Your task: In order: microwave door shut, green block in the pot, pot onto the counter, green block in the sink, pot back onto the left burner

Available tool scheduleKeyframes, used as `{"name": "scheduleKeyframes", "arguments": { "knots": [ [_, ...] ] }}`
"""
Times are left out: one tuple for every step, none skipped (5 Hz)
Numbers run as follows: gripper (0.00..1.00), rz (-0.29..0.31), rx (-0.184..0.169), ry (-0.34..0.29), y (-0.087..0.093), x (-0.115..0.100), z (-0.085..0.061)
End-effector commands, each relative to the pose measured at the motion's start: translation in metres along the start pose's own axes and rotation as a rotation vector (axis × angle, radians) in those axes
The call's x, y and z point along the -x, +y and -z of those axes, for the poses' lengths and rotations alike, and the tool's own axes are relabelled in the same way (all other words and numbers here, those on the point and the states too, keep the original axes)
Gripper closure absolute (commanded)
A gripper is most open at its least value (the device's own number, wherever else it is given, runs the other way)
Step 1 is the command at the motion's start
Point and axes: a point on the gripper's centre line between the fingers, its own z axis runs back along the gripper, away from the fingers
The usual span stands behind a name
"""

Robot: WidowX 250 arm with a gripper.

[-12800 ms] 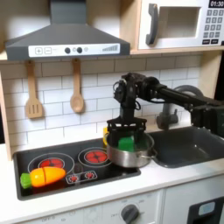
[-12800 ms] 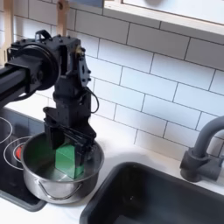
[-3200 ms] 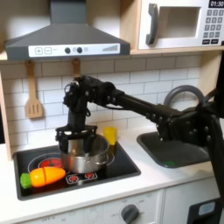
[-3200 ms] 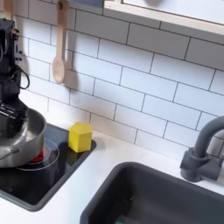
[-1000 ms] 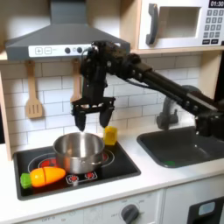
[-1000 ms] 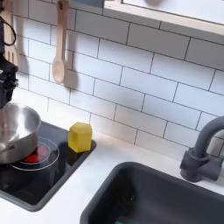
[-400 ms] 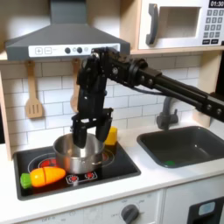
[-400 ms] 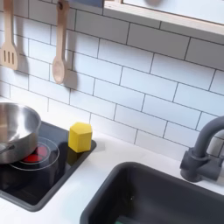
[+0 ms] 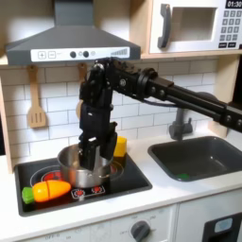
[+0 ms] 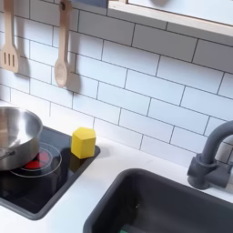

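Your pincer (image 9: 95,151) hangs low over pot (image 9: 87,166), fingers spread, gripping nothing; pot sits on black cooktop (image 9: 132,178), over burner at first exterior view's right; same pot (image 10: 14,136) at second exterior view's left edge, red ring beneath; green block (image 9: 192,174) lies small on sink (image 9: 222,163) floor; microwave door (image 9: 189,25) closed; yellow block (image 10: 84,142) stands on cooktop corner beside pot; carrot (image 9: 45,191) lies at cooktop front; white counter (image 10: 100,187) bare between cooktop and sink.
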Motion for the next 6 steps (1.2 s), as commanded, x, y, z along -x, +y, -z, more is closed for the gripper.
{"name": "scheduleKeyframes", "arguments": {
  "knots": [
    [0.00, -0.082, -0.016, 0.011, 0.002, -0.004, 0.004],
    [0.00, 0.041, -0.010, -0.011, -0.009, -0.009, 0.004],
    [0.00, 0.188, 0.007, -0.069, -0.021, -0.013, -0.005],
    [0.00, 0.359, 0.050, -0.118, -0.056, -0.017, -0.010],
    [0.00, 0.429, 0.099, -0.143, -0.081, -0.016, -0.018],
    [0.00, 0.510, 0.143, -0.170, -0.102, -0.014, -0.029]
  ]
}}
